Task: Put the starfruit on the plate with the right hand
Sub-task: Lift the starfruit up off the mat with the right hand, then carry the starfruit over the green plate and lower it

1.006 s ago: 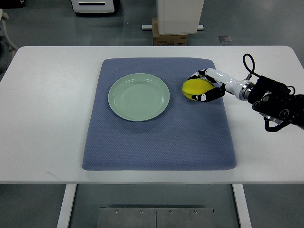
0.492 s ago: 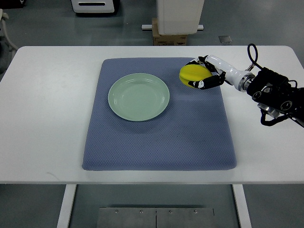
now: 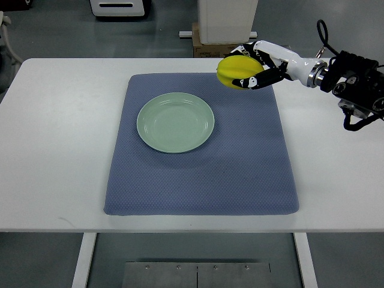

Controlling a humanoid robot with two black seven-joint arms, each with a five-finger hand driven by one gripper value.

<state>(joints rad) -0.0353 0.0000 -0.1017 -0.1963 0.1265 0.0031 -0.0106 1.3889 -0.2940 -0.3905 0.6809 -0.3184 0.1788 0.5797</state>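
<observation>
A yellow starfruit [image 3: 236, 71] is held in my right hand [image 3: 255, 67], whose black-and-white fingers are curled around it. The hand hangs raised over the far right corner of the blue mat [image 3: 201, 174], with its arm reaching in from the right edge. A pale green plate [image 3: 175, 122] lies bare on the mat, to the left of and nearer than the fruit. No left arm shows.
The mat lies on a white table [image 3: 54, 150]. Beyond the table's far edge stand a white pedestal [image 3: 227, 19] and a cardboard box [image 3: 207, 47] on the grey floor.
My right hand has lifted the starfruit off the mat and carried it up and slightly left, toward the mat's far edge.
</observation>
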